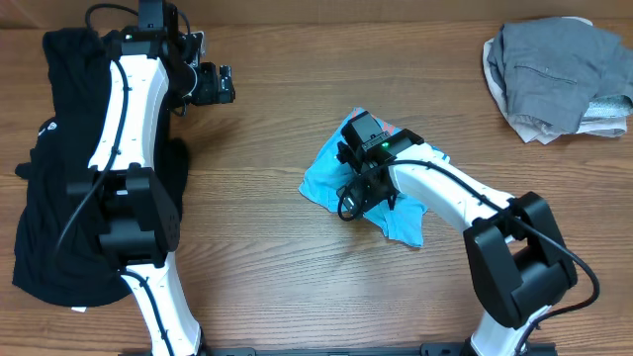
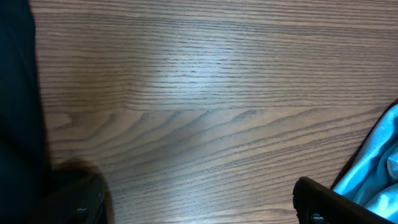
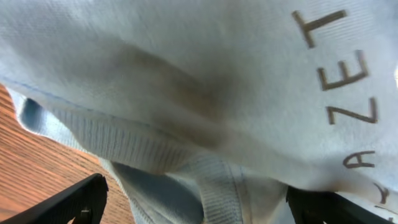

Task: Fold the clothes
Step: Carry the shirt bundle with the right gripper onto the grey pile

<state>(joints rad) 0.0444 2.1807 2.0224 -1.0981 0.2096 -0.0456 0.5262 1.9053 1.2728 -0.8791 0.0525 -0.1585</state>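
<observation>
Mid-frame, right fingers (image 1: 362, 194) are hovering spread over the crumpled light blue T-shirt (image 1: 324, 176); left fingers (image 1: 222, 85) spread, empty. Far left black garment (image 1: 49, 148) is lying unfolded; upper right grey fabric pile (image 1: 554, 74) is lying folded.

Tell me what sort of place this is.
Likely a robotics test bench: a wooden table, a left arm and right arm over it, and clothes: light blue T-shirt, black garment, grey pile.
</observation>
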